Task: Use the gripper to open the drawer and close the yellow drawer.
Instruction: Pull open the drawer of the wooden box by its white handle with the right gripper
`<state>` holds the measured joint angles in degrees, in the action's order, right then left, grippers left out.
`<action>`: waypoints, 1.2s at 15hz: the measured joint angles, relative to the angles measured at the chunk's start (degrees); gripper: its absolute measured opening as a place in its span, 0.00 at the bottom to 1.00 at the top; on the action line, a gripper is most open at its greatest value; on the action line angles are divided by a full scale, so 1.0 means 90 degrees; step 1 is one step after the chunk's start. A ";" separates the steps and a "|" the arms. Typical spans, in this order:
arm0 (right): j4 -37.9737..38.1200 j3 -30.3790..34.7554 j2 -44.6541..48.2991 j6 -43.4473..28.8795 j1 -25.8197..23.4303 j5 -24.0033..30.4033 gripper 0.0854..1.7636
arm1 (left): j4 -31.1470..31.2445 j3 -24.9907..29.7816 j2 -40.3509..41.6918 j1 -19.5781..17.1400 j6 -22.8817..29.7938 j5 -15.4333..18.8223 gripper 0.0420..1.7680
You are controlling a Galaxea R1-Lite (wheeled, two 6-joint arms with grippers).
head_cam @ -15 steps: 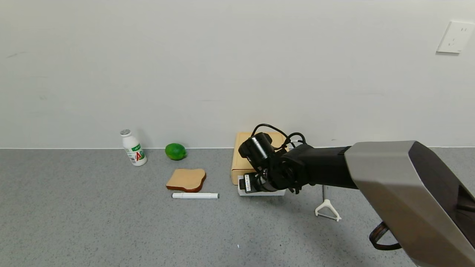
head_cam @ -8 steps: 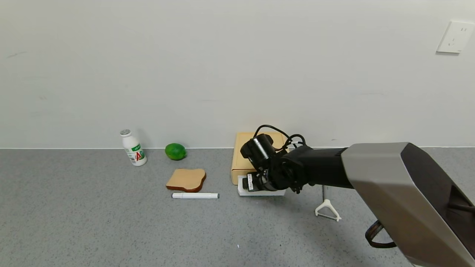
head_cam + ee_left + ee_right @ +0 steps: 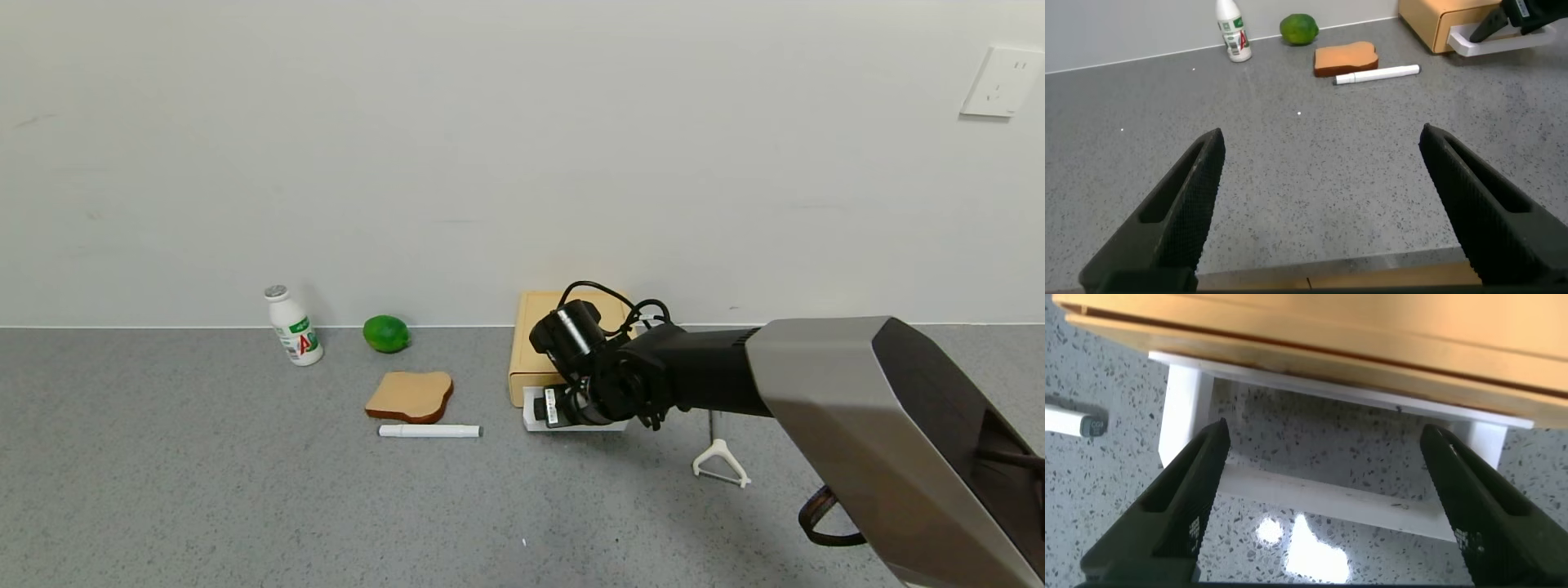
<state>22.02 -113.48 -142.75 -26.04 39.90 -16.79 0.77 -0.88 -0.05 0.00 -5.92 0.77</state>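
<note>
The pale yellow-tan drawer (image 3: pixel 529 347) sits in its low casing against the wall, its front looking flush with the casing. Its white loop handle (image 3: pixel 532 421) lies on the counter in front. My right gripper (image 3: pixel 571 406) is right at the handle, pointing down. In the right wrist view the drawer front (image 3: pixel 1331 343) fills the far side, and the right gripper (image 3: pixel 1324 437) is open, its fingers both reaching into the loop behind the handle's white bar (image 3: pixel 1323 502) without touching it. My left gripper (image 3: pixel 1321 137) is open and empty above bare counter near the front edge.
A tan toast slice (image 3: pixel 410 394) and a white pen (image 3: pixel 430 430) lie left of the drawer. A small milk bottle (image 3: pixel 293 325) and a green lime (image 3: pixel 386 333) stand by the wall. A white peeler (image 3: pixel 720 459) lies right of the handle.
My right gripper has sunk a little and shifted slightly right at the handle. The drawer and the other objects have not moved.
</note>
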 joint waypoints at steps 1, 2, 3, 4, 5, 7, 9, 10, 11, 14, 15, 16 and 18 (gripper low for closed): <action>0.0041 0.0001 -0.0005 0.0000 0.0007 0.0028 0.97 | 0.0000 0.0000 0.0000 0.0000 -0.0003 0.0000 0.97; 0.0074 0.0000 -0.0007 -0.0003 0.0011 0.0041 0.97 | 0.0000 0.0000 0.0000 0.0000 -0.0003 0.0000 0.97; 0.0099 0.0000 -0.0009 -0.0004 0.0023 0.0043 0.97 | 0.0000 0.0000 0.0000 0.0000 -0.0003 0.0003 0.97; 0.0163 0.0000 -0.0007 -0.0007 0.0034 0.0047 0.97 | 0.0000 0.0000 0.0000 0.0000 -0.0003 0.0003 0.97; 0.0272 -0.0008 -0.0003 -0.0007 0.0047 0.0065 0.97 | 0.0000 0.0000 0.0000 0.0000 -0.0003 0.0000 0.97; 0.0554 -0.0009 0.0031 -0.0038 0.0080 0.0191 0.97 | 0.0003 0.0000 0.0000 0.0000 -0.0003 0.0003 0.97; 0.0876 0.0000 0.0087 -0.0270 0.0138 0.0374 0.97 | 0.0000 0.0000 0.0000 0.0000 -0.0003 0.0003 0.97; 0.1020 0.0000 0.0114 -0.0364 0.0164 0.0444 0.97 | 0.0000 0.0000 0.0000 0.0000 -0.0003 0.0003 0.97; 0.1173 0.0000 0.0135 -0.0471 0.0191 0.0531 0.97 | 0.0000 0.0000 0.0000 0.0000 -0.0003 0.0000 0.97; 0.1651 0.0012 0.0223 -0.0794 0.0320 0.0718 0.97 | 0.0003 0.0000 0.0000 0.0000 -0.0003 0.0003 0.97; 0.1792 0.0014 0.0242 -0.0879 0.0374 0.0738 0.97 | 0.0000 0.0000 0.0000 0.0000 -0.0003 0.0003 0.97; 0.1926 0.0012 0.0257 -0.0954 0.0424 0.0738 0.97 | -0.0003 0.0000 0.0000 0.0000 -0.0003 0.0000 0.97; 0.2137 0.0022 0.0287 -0.1109 0.0524 0.0738 0.97 | -0.0004 0.0004 0.0000 0.0000 -0.0003 0.0003 0.97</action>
<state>41.25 -113.29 -140.17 -36.02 44.62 -10.14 0.73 -0.84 -0.05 0.00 -5.95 0.79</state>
